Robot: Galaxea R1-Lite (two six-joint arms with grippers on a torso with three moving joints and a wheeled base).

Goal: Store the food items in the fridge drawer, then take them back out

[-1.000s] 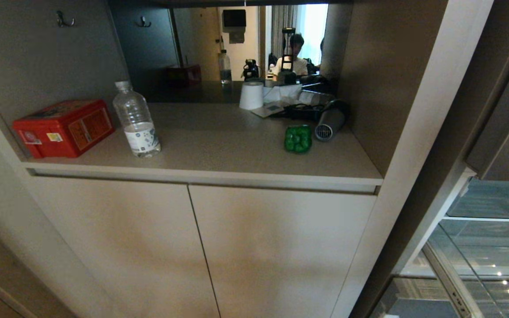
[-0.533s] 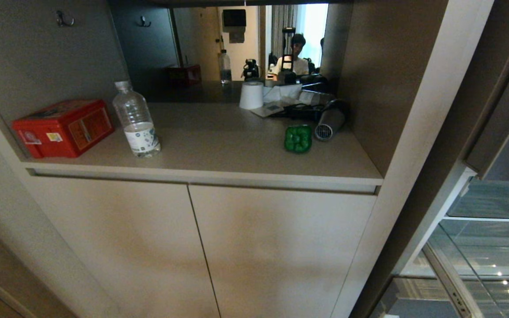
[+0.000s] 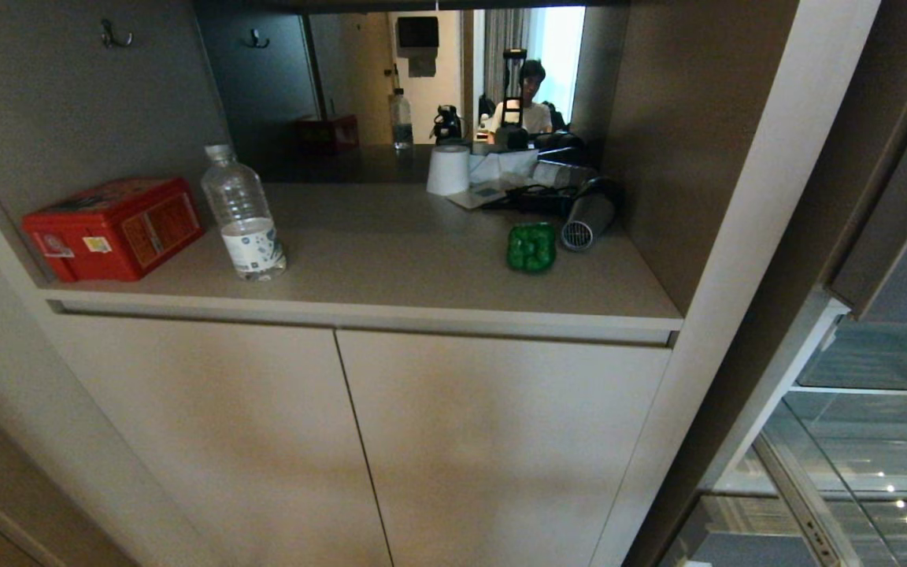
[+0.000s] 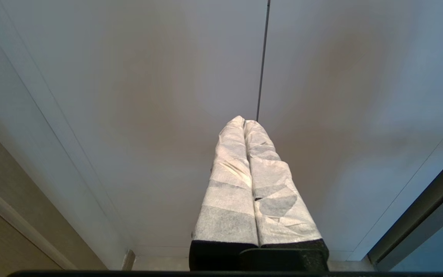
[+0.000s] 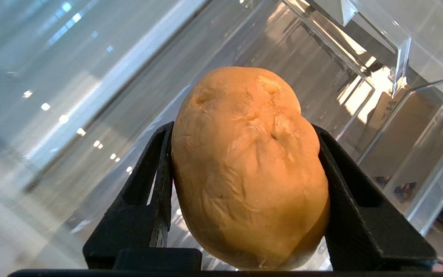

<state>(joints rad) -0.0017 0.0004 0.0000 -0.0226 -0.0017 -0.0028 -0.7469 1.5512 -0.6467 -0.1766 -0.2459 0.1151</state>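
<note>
Clear fridge plastic (image 5: 90, 96) lies behind the right gripper (image 5: 244, 184), clamped on one tan, dimpled potato (image 5: 248, 169), the left gripper (image 4: 244, 127) pressed shut at cupboard doors (image 4: 148, 96), one lumpy green pepper (image 3: 531, 247) on the counter (image 3: 406, 260) beyond.

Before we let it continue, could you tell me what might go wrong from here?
The right gripper pinches the rounded potato only at its sides, so it could slip out. Clear drawer walls stand close by and are easy to knock. The pepper sits beside a hair dryer, crowding a later pick.
</note>
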